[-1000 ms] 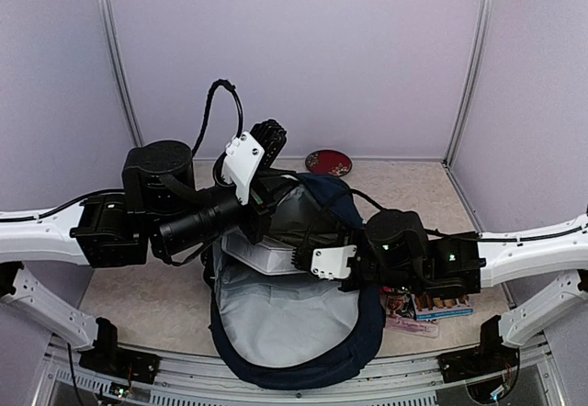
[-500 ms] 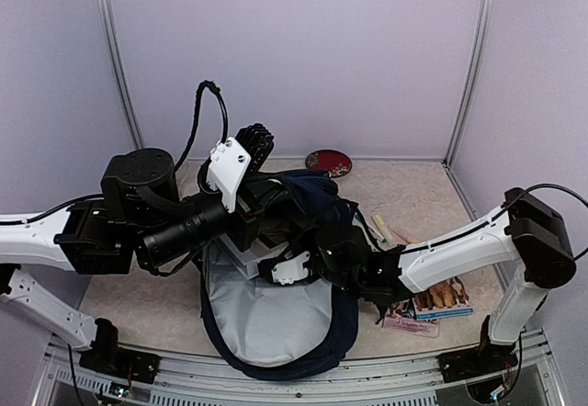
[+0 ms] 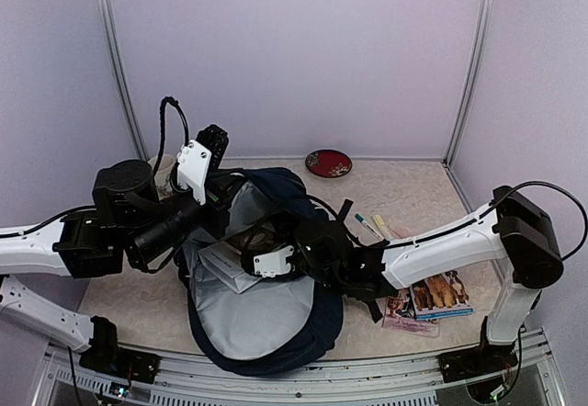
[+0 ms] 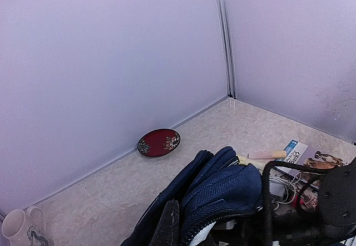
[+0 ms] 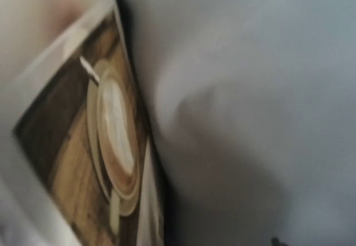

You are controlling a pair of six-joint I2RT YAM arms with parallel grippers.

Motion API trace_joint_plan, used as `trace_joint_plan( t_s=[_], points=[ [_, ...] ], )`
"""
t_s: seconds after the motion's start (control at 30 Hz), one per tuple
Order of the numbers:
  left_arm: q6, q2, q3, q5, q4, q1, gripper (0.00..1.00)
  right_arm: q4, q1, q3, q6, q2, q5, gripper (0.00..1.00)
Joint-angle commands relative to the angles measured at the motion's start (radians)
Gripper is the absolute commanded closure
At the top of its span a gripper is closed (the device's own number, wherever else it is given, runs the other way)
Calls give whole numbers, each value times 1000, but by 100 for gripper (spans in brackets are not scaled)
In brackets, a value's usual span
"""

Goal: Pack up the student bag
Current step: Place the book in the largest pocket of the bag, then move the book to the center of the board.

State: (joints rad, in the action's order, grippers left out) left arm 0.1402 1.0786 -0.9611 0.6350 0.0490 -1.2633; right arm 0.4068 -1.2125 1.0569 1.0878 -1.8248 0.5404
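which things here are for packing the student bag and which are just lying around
For the job: student bag; coffee-cover book inside it; pens and picture books beside it, probably waiting to go in.
Just lying about: red plate; mug.

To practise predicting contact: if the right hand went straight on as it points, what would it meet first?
Probably the grey lining of the bag, with a book just beside; depth unclear.
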Motion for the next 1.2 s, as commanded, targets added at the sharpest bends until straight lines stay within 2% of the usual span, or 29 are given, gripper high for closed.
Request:
trace_joint_plan(
  t_s=[0.0, 0.13, 0.23, 0.3, 0.4, 0.53, 0.6, 0.7, 0.83, 1.0, 1.17],
  points=[
    [-72, -69, 38, 3, 165, 70, 100, -73, -60, -68, -145, 169, -127, 30],
    [-62, -55, 58, 10, 182, 80, 100, -149, -74, -144, -292, 345, -370, 30],
    [-65, -47, 52, -3, 182, 82, 100, -172, -73, -201, -402, 442, -496, 31],
    [-78, -47, 50, -17, 183, 80, 100, -180, -71, -230, -461, 483, -539, 31],
    [-97, -46, 54, -26, 191, 67, 100, -183, -70, -275, -544, 518, -523, 32],
    [-90, -51, 60, 32, 202, 51, 100, -159, -54, -327, -642, 595, -557, 32],
    [-63, -64, 52, 94, 205, 56, 100, -122, -38, -353, -674, 654, -627, 32],
    [10, -87, 16, 173, 207, 88, 100, -72, 5, -363, -729, 755, -831, 32],
    [84, -85, -14, 170, 268, 122, 100, -76, 39, -291, -822, 852, -981, 31],
    [131, -32, -33, 158, 321, 125, 100, -279, 145, -154, -1044, 863, -783, 29],
    [158, 30, -61, 125, 354, 125, 100, -675, 387, -56, -1418, 853, -560, 27]
  ],
)
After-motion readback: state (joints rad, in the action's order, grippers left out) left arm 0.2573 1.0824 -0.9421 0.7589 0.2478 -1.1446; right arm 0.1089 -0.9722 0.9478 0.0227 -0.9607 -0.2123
